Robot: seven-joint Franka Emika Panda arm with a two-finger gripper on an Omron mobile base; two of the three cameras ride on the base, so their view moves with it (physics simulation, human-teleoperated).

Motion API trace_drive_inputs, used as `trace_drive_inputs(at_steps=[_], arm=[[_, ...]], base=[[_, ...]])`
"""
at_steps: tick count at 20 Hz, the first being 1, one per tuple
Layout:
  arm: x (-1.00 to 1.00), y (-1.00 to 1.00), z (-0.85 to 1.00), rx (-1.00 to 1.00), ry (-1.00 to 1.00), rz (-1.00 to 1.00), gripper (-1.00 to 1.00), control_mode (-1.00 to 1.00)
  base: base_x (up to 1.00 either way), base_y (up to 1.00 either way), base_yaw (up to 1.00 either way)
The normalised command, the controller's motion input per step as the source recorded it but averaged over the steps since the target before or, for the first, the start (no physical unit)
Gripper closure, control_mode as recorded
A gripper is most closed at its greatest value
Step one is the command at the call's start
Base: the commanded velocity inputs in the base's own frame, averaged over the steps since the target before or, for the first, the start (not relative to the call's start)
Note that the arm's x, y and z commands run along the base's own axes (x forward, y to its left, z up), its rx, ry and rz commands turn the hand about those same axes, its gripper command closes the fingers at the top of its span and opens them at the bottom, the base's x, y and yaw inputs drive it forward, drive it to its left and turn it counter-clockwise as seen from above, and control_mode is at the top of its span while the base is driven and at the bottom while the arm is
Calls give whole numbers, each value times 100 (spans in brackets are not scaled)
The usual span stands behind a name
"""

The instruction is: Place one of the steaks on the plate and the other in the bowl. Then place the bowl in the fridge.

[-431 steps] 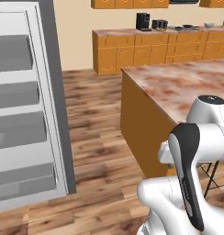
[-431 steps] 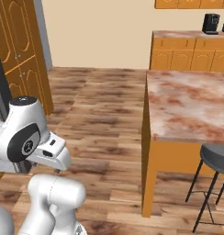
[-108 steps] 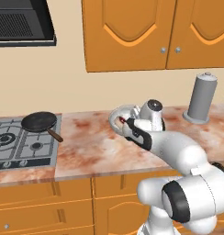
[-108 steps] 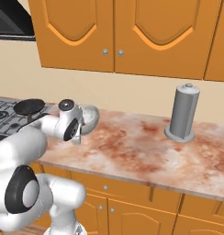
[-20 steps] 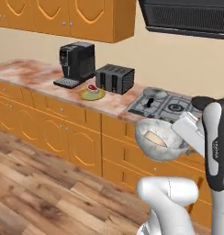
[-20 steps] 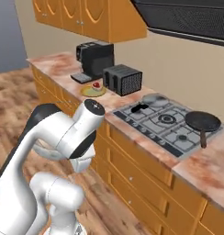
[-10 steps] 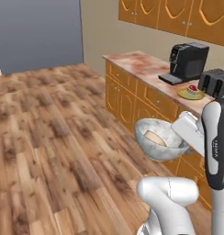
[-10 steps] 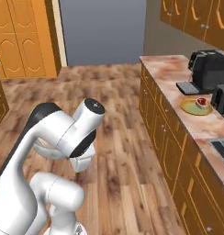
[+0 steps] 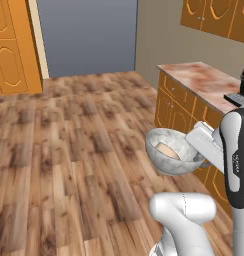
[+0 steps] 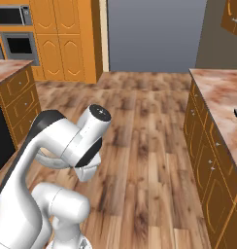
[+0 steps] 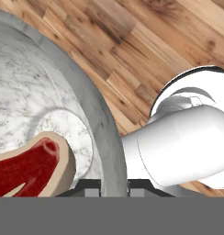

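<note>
Clamped on the rim of the bowl (image 11: pixel 81 114) at 6 o'clock in the hand view: claw (image 11: pixel 114 184), with one steak (image 11: pixel 29 167) lying inside, red with a pale fat edge on speckled stone-grey. Swung within the last second from the coffee machine side to open plank floor (image 9: pixel 79 150) and a marble-topped desk (image 9: pixel 206 82) at 2 o'clock, so likely carrying toward the fridge.

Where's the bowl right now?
The bowl is held up over the wood floor in the left base view, right of centre beside the counter cabinets, jaws shut on its rim, a steak inside.
</note>
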Motion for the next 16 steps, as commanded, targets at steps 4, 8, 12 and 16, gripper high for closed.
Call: trace_drive_inputs(at_steps=[4, 8, 12, 16], arm=[[0, 0, 0, 0, 0, 0, 100, 100], [0, 0, 0, 0, 0, 0, 100, 100], [0, 0, 0, 0, 0, 0, 100, 100], [0, 0, 0, 0, 0, 0, 100, 100]], base=[[100, 0, 22], [100, 4, 23], [100, 5, 23], [100, 13, 18]])
